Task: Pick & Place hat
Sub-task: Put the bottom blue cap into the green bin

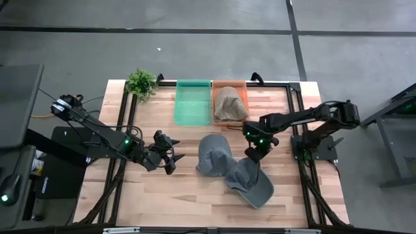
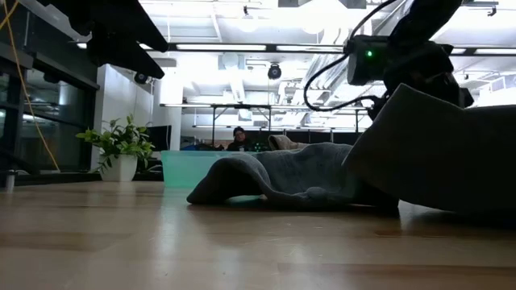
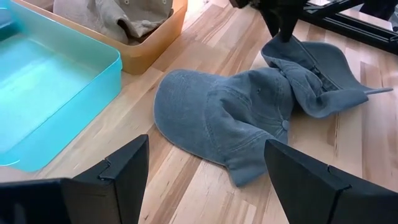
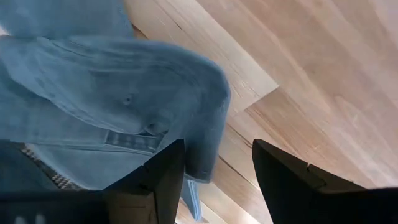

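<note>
Two blue-grey denim caps lie on the wooden table. The first cap lies flat, crown up, left of the second. The second cap overlaps the first one's right edge, brim toward the near edge. My left gripper is open, high over the table just left of the first cap, touching nothing. My right gripper is open at the second cap's far rim. My right gripper comes from above at the second cap's back rim by the strap. One finger lies against the cloth edge; the other stands over bare wood. That rim rises toward the fingers while the brim end rests on the table.
An empty teal bin and an orange bin holding a beige hat stand at the far edge. A potted plant sits at the far left corner. A person sits beyond the table.
</note>
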